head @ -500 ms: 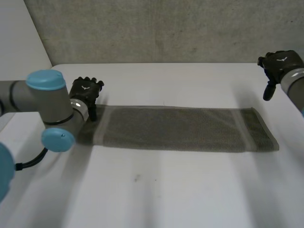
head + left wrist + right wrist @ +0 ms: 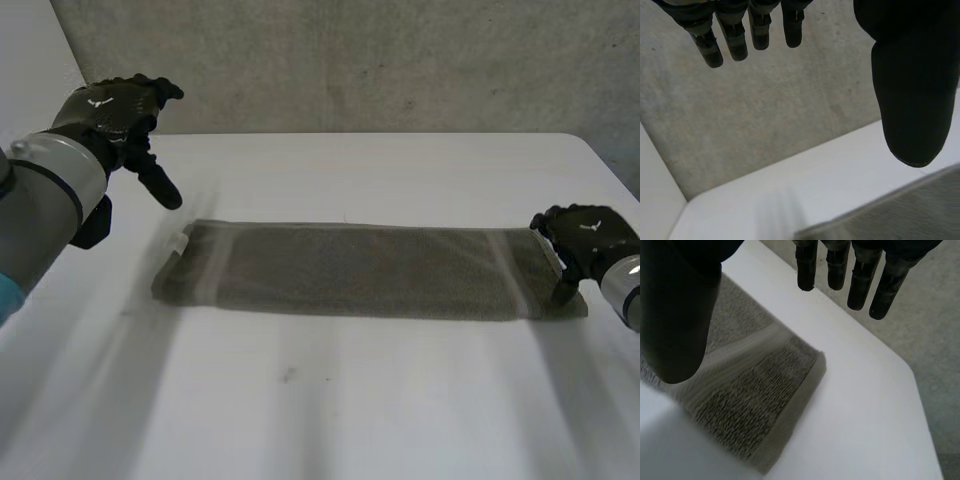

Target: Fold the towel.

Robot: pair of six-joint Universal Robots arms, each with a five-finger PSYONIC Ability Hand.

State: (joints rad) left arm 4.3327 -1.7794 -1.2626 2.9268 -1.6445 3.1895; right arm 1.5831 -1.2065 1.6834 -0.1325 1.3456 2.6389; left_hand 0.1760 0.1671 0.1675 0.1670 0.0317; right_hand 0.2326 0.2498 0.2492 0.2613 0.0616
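Note:
A grey towel [image 2: 360,272] lies folded into a long strip across the middle of the white table [image 2: 330,400], with a paler band near each end. My left hand [image 2: 115,112] hangs in the air above and behind the towel's left end, open and holding nothing; its fingers [image 2: 732,37] and thumb are straight in the left wrist view, with a towel edge [image 2: 900,212] below. My right hand [image 2: 585,240] is at the towel's right end, open. In the right wrist view its fingers [image 2: 860,285] are straight above the towel's end corner [image 2: 790,380], apart from it.
A grey concrete wall [image 2: 350,60] runs behind the table's far edge. The table's right edge [image 2: 920,405] lies just past the towel's end. Bare tabletop spreads in front of the towel.
My left hand has lifted off the towel's left end, up and to the left. My right hand has come down from the far right to the towel's right end.

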